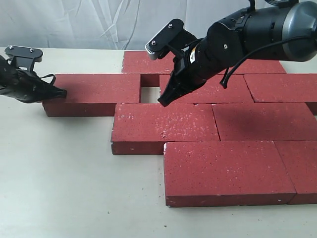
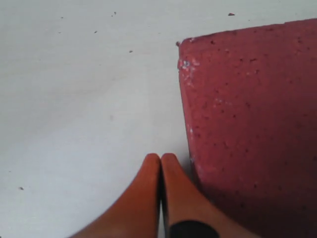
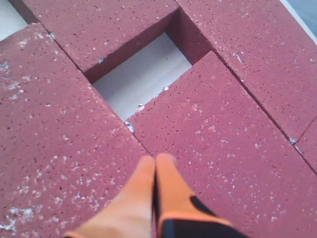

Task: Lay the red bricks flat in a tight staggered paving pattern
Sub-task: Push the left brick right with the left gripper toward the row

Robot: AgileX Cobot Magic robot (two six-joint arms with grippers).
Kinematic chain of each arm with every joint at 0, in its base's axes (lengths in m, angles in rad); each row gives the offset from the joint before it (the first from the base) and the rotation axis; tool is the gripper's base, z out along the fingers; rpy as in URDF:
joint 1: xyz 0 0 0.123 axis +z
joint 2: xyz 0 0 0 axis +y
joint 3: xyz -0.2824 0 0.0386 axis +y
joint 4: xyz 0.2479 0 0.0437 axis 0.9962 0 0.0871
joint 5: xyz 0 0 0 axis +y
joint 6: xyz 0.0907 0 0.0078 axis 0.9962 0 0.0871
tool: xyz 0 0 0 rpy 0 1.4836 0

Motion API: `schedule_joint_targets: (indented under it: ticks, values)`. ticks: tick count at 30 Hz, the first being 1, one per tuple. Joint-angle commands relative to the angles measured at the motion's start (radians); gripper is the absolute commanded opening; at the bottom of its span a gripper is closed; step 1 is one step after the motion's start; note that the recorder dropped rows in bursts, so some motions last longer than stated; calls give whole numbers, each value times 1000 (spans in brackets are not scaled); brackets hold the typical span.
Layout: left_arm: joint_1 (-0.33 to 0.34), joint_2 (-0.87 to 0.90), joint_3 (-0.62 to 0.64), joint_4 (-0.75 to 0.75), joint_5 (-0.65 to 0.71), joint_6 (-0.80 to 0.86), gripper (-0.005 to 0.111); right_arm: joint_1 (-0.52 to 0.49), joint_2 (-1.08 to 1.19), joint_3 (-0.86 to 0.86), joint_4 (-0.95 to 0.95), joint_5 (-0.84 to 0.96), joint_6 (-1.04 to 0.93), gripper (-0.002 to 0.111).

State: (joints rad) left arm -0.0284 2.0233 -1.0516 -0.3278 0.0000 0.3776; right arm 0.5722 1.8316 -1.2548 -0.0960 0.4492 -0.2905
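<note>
At the far left, the left gripper (image 1: 60,92) has its fingers pressed together and holds nothing. Its tips sit just beside the outer end of the leftmost brick (image 1: 96,91); the wrist view does not settle whether they touch it. The red bricks (image 1: 228,171) lie flat on the table (image 1: 59,173) in four staggered rows. I count at least eight:
- one or two in the back row, where the right arm hides the middle
- three in the second row
- two in the third row
- two in the front row, the last cut off at the right

The leftmost brick stands apart from its second-row neighbour, leaving one small gap (image 1: 150,94) of bare table. Just right of that gap, the right gripper (image 1: 164,101) is likewise closed and empty. Its tips point down at the seam between the middle second-row brick (image 1: 218,91) and the third-row brick (image 1: 166,126) in front of it. The other visible joints look tight.
</note>
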Motion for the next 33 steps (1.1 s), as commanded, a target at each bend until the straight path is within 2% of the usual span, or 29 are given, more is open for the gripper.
schedule_joint_targets:
  ticks: [1,7,21,33]
  values:
    - [-19,1,-14,3,0,0,0,-3,-8,4,1,-12,-1,-1]
    - [-42,1,-17,3,0,0,0,-3,-8,4,1,-12,-1,-1]
    - [-144,48,-65,14,27,0,0,-3,-6,4,20,-17,-1,-1]
    - [-131,48,-67,56,48,0,0,-3,-6,4,28,-19,-1,-1]
